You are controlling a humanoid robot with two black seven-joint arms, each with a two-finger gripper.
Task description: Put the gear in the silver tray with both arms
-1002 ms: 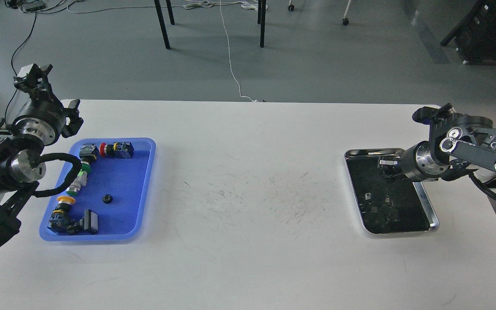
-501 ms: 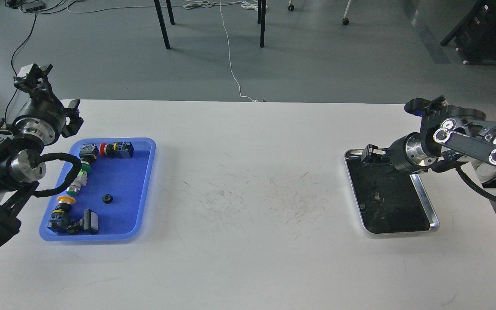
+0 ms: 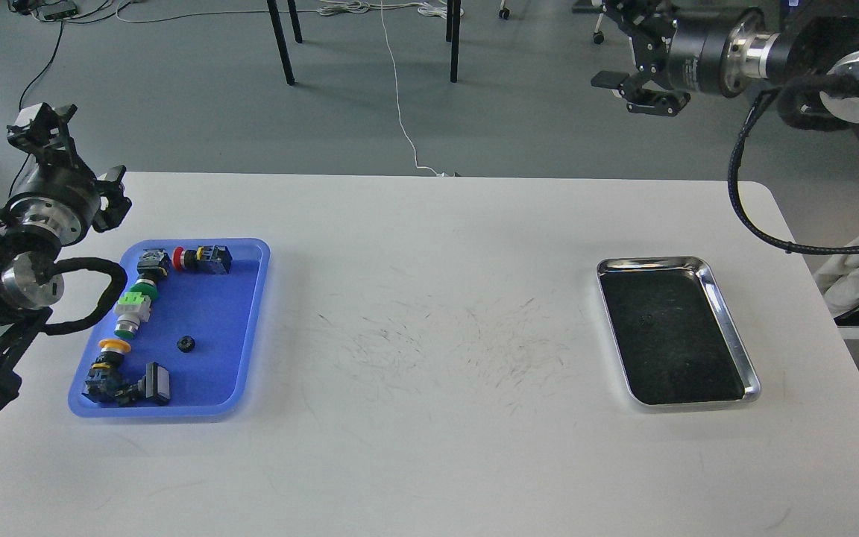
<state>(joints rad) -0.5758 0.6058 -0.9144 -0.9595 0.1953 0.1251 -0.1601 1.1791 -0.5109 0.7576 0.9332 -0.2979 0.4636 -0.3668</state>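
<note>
White surface [image 3: 429,447] is scuffed mid-way. Left claw [image 3: 64,160] is spread, empty, just behind the blue tray [image 3: 250,313]; right claw [image 3: 627,71] is spread, raised high. Gear [image 3: 186,344] should be pinched squarely, then carried to the silver tray [image 3: 728,313].

The right tool [image 3: 623,45] is partly cut off by the top edge; the left tool [image 3: 64,160] is clearly visible (fingers distinguishable); both arms leave frame.
</note>
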